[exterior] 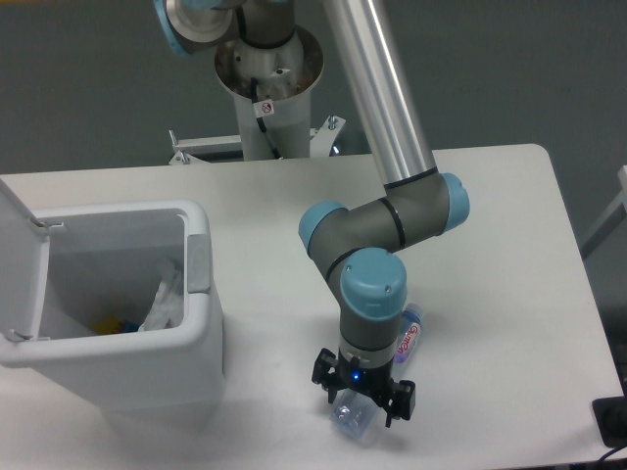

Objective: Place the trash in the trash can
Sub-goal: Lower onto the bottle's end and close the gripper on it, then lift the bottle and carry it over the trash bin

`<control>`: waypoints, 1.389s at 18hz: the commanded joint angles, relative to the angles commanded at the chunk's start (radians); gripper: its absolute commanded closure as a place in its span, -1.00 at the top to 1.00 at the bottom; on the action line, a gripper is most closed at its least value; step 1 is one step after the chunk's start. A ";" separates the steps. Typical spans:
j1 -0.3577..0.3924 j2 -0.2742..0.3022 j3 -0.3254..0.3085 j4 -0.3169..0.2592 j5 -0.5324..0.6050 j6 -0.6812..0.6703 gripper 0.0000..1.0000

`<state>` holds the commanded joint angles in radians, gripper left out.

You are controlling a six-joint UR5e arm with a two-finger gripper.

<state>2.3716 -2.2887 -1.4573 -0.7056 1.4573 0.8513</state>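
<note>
- The arm (377,127) slants down from twelve o'clock, folds at a blue-capped elbow (387,220) near the middle of the table (509,245), then drops straight down at the wrist.
- The gripper (363,390) sits low over the table at about six o'clock, a small blue light glowing on its body.
- Its black fingers (324,372) are spread, one on either side of the bottle (355,419); I cannot tell whether they touch it.
- The bottle lies on the table, running from about seven o'clock up toward one o'clock under the wrist. Its clear crushed base pokes out below the gripper, and its pink-lettered label end shows just right of the wrist.
- The middle of the bottle is hidden by the wrist and gripper.
- The can (137,367) stands at the table's nine o'clock side, well apart from the gripper.
- Its lid (18,264) is swung open and stands upright on the left edge.
- A grey tab (199,264) sits on the rim at the can's three o'clock side, facing the arm.
- Inside the can, a crumpled white wrapper (165,299) leans against the right wall.
- Beside the wrapper, low down at its eight o'clock, there are small yellow and blue scraps (118,325); too small to make out.
- The arm's base column (266,93) rises behind the table at twelve o'clock.
</note>
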 joint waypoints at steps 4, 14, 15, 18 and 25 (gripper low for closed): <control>0.000 -0.011 -0.003 0.000 0.000 -0.003 0.83; 0.001 0.011 -0.008 -0.005 -0.002 -0.009 0.08; 0.003 0.017 -0.006 -0.003 -0.005 -0.011 0.08; 0.043 0.073 0.014 0.002 -0.021 -0.012 0.08; 0.104 0.231 0.152 0.031 -0.282 -0.454 0.09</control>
<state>2.4758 -2.0573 -1.3055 -0.6750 1.1750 0.3978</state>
